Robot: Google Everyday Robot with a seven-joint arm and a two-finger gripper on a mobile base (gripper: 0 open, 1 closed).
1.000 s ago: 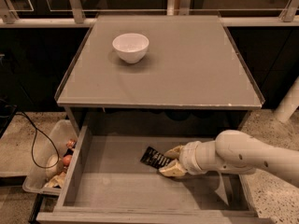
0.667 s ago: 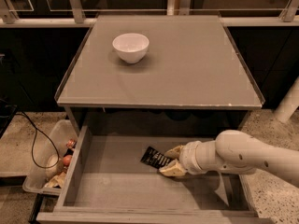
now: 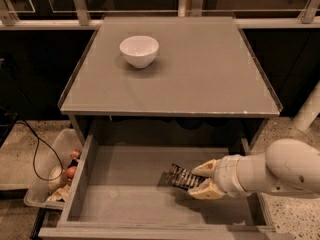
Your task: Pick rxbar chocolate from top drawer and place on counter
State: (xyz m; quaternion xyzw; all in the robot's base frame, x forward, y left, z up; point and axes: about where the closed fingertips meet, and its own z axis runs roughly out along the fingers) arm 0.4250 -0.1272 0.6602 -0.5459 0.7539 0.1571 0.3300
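The top drawer (image 3: pixel 120 204) is pulled open under the counter (image 3: pixel 200 74). The rxbar chocolate (image 3: pixel 181 176), black with white lettering, is in the drawer right of its middle, tilted with its left end a little off the floor. My gripper (image 3: pixel 198 180) reaches in from the right and is shut on the bar's right end, one tan finger above it and one below. My white arm (image 3: pixel 280 171) crosses the drawer's right wall.
A white bowl (image 3: pixel 139 51) stands on the counter at the back left. A clear plastic bin (image 3: pixel 55 176) of small items sits on the floor left of the drawer, with a black cable (image 3: pixel 37 149) beside it. A white post (image 3: pixel 310 109) stands at right.
My gripper and the bar have shifted a little to the right together, and the bar now sits tilted between the fingers.
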